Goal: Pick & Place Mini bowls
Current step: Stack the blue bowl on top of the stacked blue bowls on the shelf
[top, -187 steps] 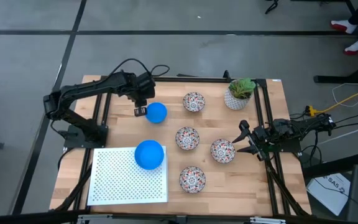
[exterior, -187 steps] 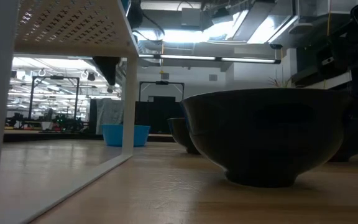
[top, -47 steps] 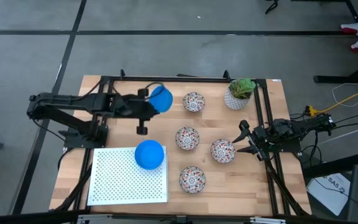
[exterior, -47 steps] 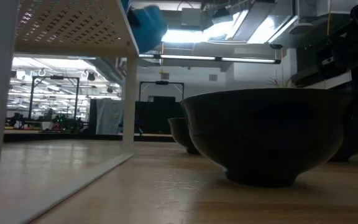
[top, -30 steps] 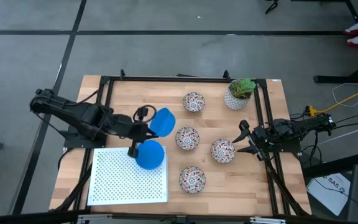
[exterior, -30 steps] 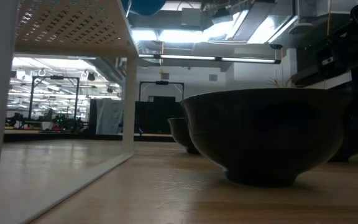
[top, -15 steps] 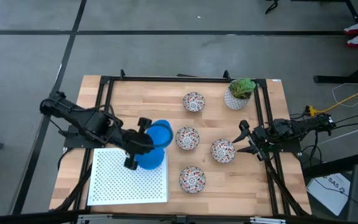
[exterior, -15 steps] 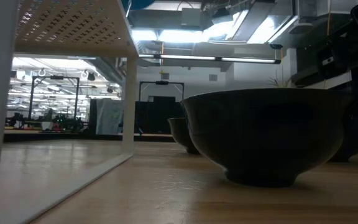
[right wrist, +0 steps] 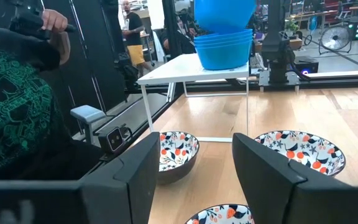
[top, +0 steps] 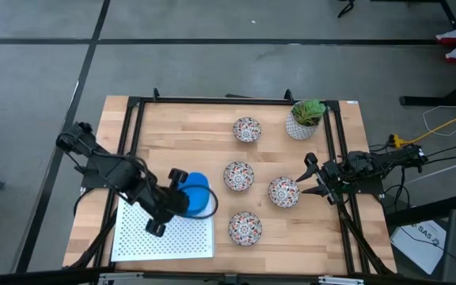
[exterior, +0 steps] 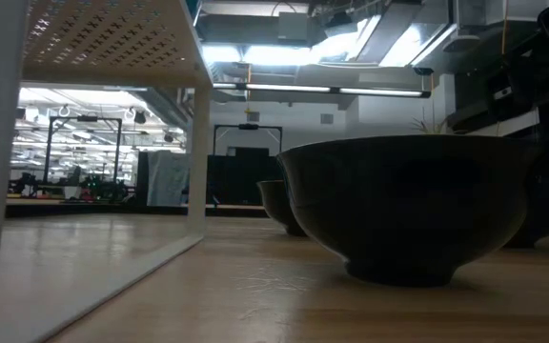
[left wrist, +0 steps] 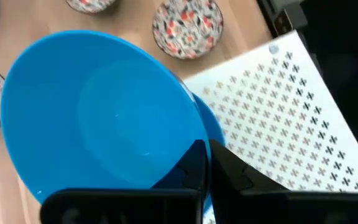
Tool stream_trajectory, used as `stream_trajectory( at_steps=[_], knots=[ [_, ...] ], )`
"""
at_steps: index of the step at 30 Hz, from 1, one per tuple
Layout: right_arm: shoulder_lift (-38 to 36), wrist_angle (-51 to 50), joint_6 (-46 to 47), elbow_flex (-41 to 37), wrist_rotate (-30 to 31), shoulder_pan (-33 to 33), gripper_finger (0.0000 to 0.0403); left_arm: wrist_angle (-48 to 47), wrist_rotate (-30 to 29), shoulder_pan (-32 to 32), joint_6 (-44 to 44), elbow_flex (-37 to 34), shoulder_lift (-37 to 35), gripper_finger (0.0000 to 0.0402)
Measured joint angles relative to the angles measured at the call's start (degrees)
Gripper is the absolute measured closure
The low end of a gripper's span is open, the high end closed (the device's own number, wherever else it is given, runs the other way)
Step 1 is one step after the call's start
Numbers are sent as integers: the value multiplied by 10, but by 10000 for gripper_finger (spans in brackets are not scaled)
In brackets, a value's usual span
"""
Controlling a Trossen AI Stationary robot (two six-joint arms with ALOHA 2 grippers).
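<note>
From above, the left gripper (top: 182, 192) is pinching a blue mini bowl (top: 199, 196) over the corner of the white perforated shelf (top: 137, 237), fingers clamped tight on its rim. Four floral mini bowls (top: 238, 176) are sitting on the wooden surface (top: 212, 131). The right gripper (top: 310, 177) is waiting beside one, fingers spread and holding nothing. The left wrist view is showing the fingers (left wrist: 194, 165) gripping the tilted bowl above the blue stack (left wrist: 211, 134). The right wrist view is showing that stack (right wrist: 224, 48) on the shelf.

Blue bowls stacked on a white stand
A blue bowl (right wrist: 225, 14) hangs tilted above the stack of blue bowls (right wrist: 223, 50) on the white stand (right wrist: 194, 77); patterned bowls (right wrist: 178, 151) sit on the table (right wrist: 328, 118).
</note>
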Motion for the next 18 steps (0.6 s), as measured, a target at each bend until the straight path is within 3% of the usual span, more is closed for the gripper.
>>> stream_trajectory(
  at_steps=[12, 18],
  knots=[
    [0, 0, 0, 0, 0, 0, 202, -58, -8, -10, -18, 0, 27, 397],
    [0, 0, 0, 0, 0, 0, 202, -58, -9, -10, -47, 0, 28, 377]
  ],
)
